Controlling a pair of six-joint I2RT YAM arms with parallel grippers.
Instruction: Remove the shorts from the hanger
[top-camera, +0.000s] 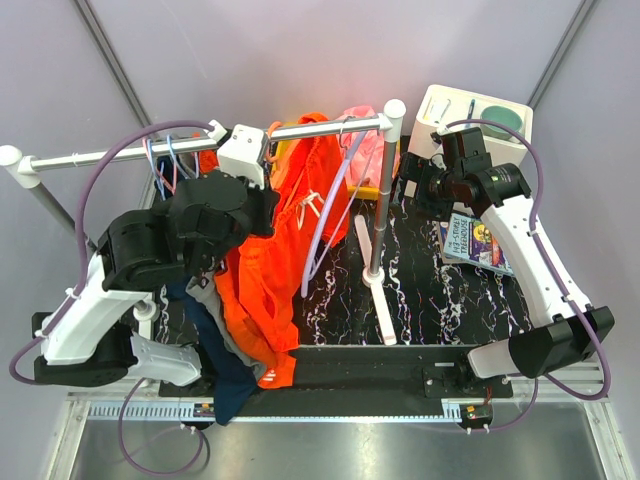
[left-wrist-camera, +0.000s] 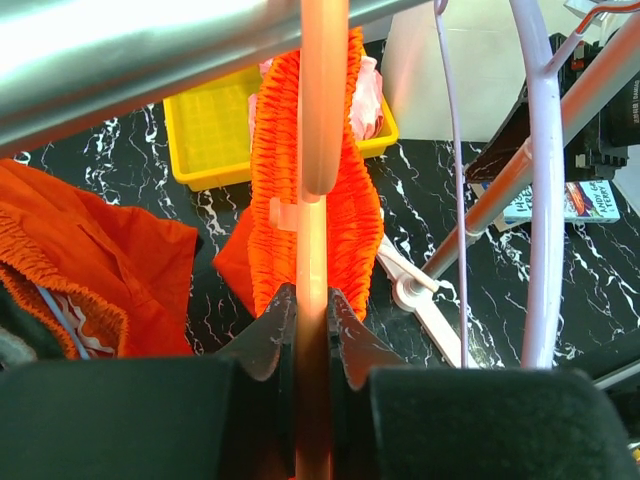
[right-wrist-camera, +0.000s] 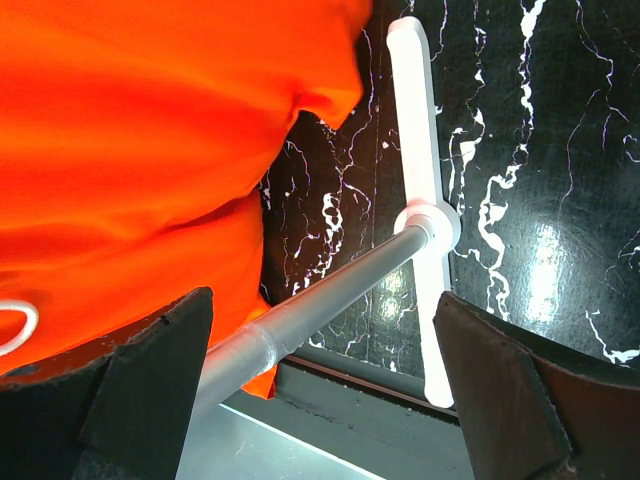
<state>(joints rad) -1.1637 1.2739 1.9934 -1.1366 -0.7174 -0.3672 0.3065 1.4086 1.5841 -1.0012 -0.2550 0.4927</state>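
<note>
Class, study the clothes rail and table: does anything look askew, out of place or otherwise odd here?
Yes. The orange shorts hang lopsided: the waistband is bunched at the hanger in the left gripper, while the rest trails onto the table. A dark garment droops over the near edge.

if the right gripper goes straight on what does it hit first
Probably the rack's metal post, crossing just ahead of the open right gripper; the orange shorts hang off to one side of that line. Depth is unclear.
</note>
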